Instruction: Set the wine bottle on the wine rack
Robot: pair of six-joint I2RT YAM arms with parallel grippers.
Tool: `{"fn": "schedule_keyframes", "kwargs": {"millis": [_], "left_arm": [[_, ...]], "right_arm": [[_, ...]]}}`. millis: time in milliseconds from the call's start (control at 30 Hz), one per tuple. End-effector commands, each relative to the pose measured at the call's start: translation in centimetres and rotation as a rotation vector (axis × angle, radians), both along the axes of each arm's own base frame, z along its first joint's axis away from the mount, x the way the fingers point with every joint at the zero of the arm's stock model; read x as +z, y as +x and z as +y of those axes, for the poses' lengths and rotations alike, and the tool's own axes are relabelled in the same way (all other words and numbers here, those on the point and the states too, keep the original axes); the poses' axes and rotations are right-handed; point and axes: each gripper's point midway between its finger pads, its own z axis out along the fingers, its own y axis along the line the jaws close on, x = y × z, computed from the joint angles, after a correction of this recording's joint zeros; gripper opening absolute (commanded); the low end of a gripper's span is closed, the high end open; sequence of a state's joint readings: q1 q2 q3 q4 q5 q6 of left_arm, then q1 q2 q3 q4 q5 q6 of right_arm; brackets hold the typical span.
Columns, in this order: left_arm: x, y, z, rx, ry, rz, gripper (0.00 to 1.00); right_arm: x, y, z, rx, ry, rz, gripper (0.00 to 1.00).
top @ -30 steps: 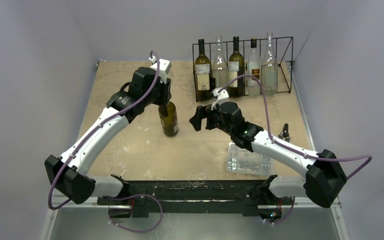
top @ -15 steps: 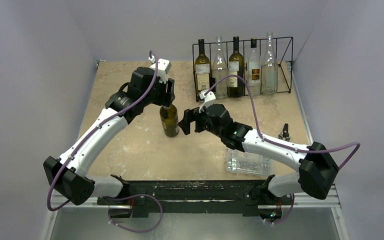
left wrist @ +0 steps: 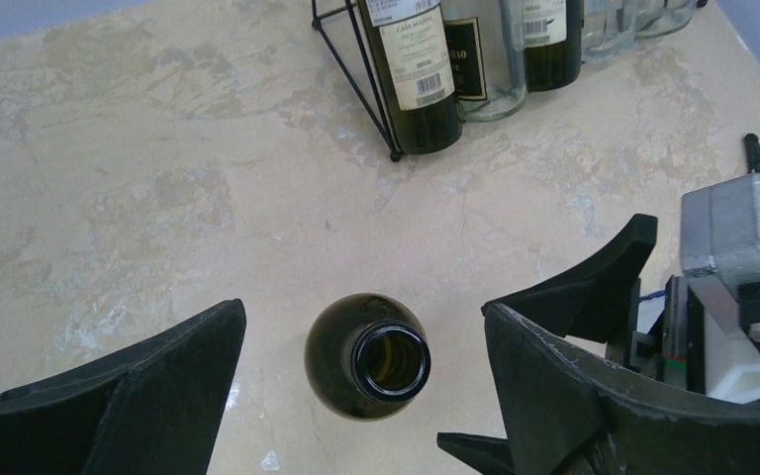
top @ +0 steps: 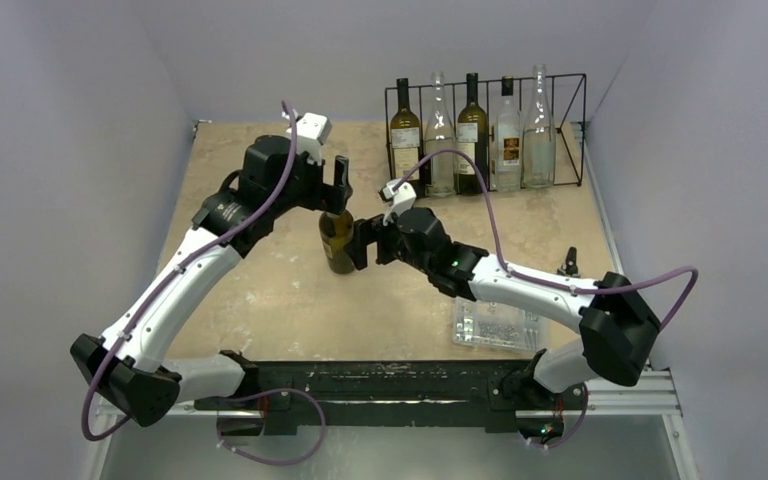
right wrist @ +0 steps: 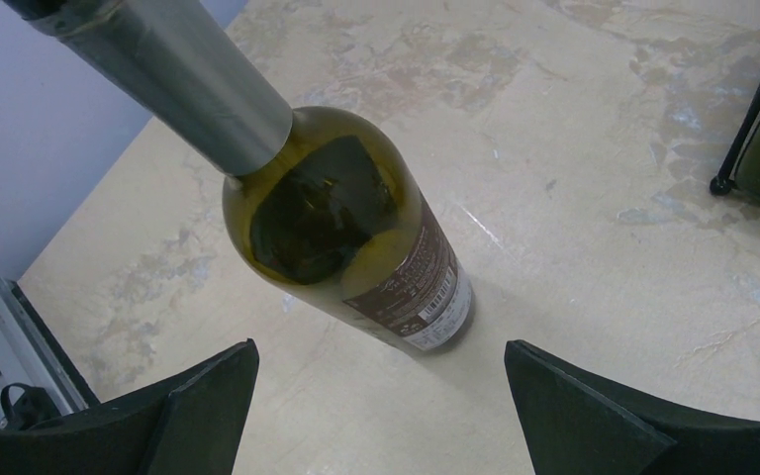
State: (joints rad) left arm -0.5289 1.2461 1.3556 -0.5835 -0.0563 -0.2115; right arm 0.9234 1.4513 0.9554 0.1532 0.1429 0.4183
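On beige marbled tabletop (top: 260, 290), grey walls (top: 60, 100) around: wine bottle (top: 338, 240) upright; left fingers (left wrist: 139, 396), right fingers (right wrist: 604, 416) spread.

- From above, the wine bottle's (top: 338, 250) neck is largely hidden by the left end effector (top: 336, 195), and its right flank by the right end effector (top: 360, 243).
- The left wrist view cuts the racked bottles (left wrist: 411, 69) off at its top edge.
- The clear box's (top: 498, 325) contents are too small to tell.
- A small black item (top: 569, 266) near the right edge of the surface (top: 260, 290) is too small to identify.
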Motion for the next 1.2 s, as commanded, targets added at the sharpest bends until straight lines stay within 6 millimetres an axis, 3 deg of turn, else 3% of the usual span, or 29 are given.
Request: {"fn": "schedule_keyframes", "kwargs": {"millis": [0, 400, 700, 833, 1167], "left_arm": [[4.3, -0.3, 0.3, -0.014, -0.054, -0.144, 0.92], [7.1, -1.3, 2.0, 0.008, -0.112, -0.248, 0.96], [6.4, 1.2, 6.3, 0.177, -0.183, -0.198, 0.91], [6.1, 2.1, 8.0, 0.234, -0.229, -0.167, 0.91], [5.8, 3.2, 8.9, 0.234, -0.314, -0.116, 0.90]], "right_arm": [[3.1, 0.7, 1.2, -0.005, 0.063, -0.077, 0.99], [4.2, 1.3, 3.0, -0.013, 0.078, -0.103, 0.99], [6.8, 2.7, 4.2, -0.114, 0.061, -0.171, 0.99], [5.3, 3.2, 4.5, -0.159, 0.022, -0.165, 0.99], [2.0, 3.5, 6.4, -0.200, -0.064, -0.166, 0.99]]}}
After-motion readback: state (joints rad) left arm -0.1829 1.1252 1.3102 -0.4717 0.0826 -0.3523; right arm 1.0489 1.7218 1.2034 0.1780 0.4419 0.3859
